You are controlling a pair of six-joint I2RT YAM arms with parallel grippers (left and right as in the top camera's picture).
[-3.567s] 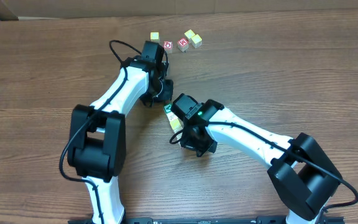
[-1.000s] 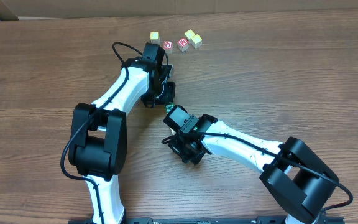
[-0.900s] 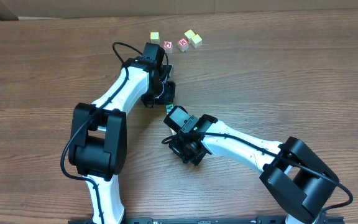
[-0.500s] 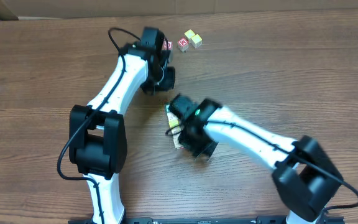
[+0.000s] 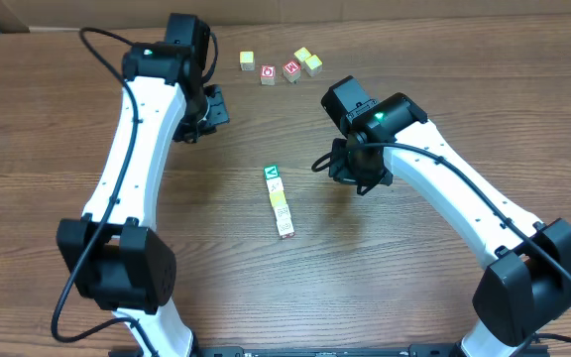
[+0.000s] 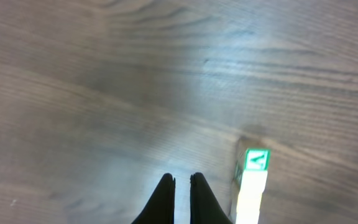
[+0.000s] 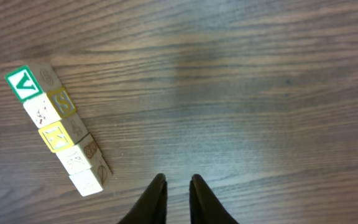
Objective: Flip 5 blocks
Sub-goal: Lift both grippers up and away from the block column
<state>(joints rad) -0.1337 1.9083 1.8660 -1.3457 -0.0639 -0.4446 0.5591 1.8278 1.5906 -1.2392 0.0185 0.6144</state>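
- In the overhead view, the row of blocks (image 5: 280, 200) is seen lying on the table (image 5: 464, 69) between the two arms, with a green-faced block (image 5: 272, 173) at its far end. Half a second ago it was partly covered by the right arm; it is now fully exposed.
- The left gripper (image 5: 206, 109) has been drawn away to the far left and is now well apart from the row. The right gripper (image 5: 353, 177) has been pulled off to the right of it. How far either is open cannot be told from above.
- Five loose blocks (image 5: 291, 69) are found near the far edge, where they lay earlier.
- In the left wrist view, the left gripper (image 6: 180, 196) is seen with its fingers (image 6: 165, 198) brought almost together, only a thin slit being left and nothing being held. The row of blocks (image 6: 250, 193) is seen just to the right of them, the green-faced block (image 6: 256, 160) at the top.
- In the right wrist view, the right gripper (image 7: 176, 199) is likewise nearly closed on nothing, above bare wood. The row of blocks (image 7: 58, 132) lies well to the left as a slanting line of five touching cubes, with the green-faced block (image 7: 22, 82) at the upper end.
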